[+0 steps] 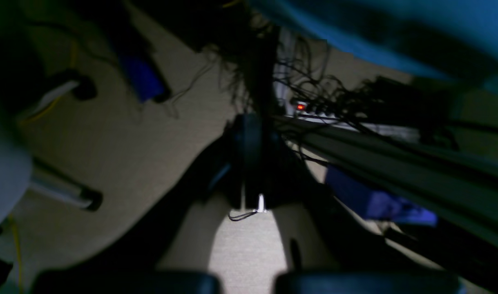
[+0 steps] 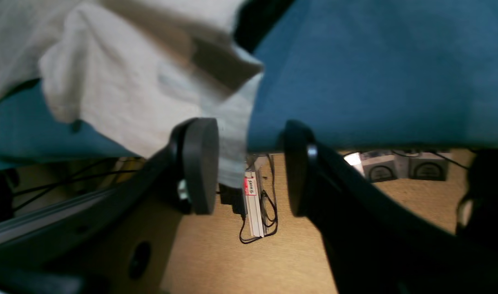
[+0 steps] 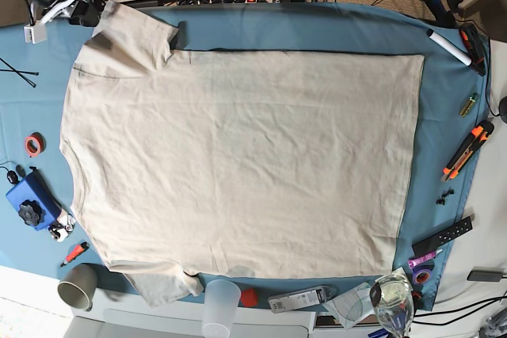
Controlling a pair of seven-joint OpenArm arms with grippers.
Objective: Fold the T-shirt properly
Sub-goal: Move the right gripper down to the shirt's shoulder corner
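Observation:
The beige T-shirt lies spread flat on the blue tablecloth, collar side at the left and hem at the right. One sleeve lies at the far left corner, the other hangs over the near edge. My right gripper is open at the table's far edge, and a hanging corner of the sleeve lies between its pads. In the base view it sits by that sleeve. My left gripper is off the table, over the floor, shut and empty.
Around the shirt lie a red tape roll, a blue box, a paper cup, a clear cup, orange knives, a marker and a remote. Cables and a power strip lie below.

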